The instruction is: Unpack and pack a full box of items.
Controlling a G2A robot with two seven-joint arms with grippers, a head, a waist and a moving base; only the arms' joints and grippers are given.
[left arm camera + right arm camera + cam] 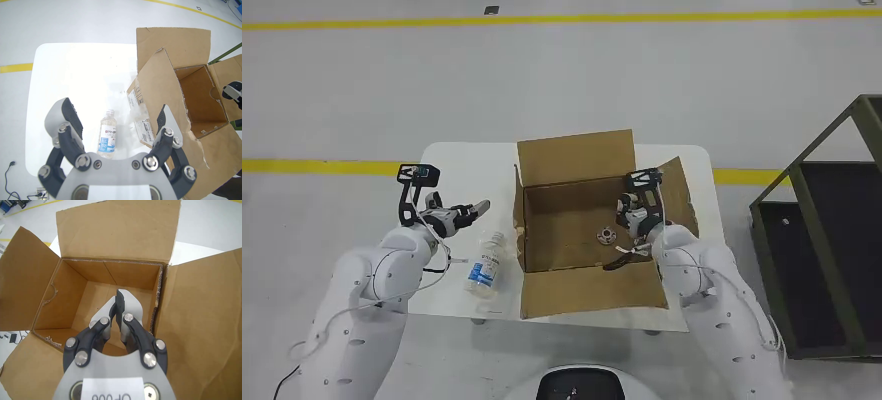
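Items on the white table (pixel 467 165) include one cardboard box (pixel 577 158), one clear plastic bottle (pixel 485 265) and a small round metal part inside the box. Two grippers are at work, one to each arm.

The box sits on the right half of the table with its top open and all four flaps folded back. The far flap stands up, the near flap spreads out toward the table's near edge, and the left and right flaps lean outward. The left flap's edges are torn and ragged. Printed labels show on the box's left outer wall.

The bottle lies on its side just left of the box, apart from it, with its cap pointing toward the far side. It has a white and blue label.

The left gripper (pixel 115 106) hangs above the table, left of the box and beyond the bottle's cap end. Its two fingers (pixel 72 115) are spread wide, wider than the bottle, with nothing between them, and they touch nothing.

The right gripper (pixel 117 298) points nearly level over the open box, near its right wall. Its pads (pixel 119 306) are pressed together and there is nothing between them.

One green metal rack (pixel 822 200) stands on the floor to the right of the table.
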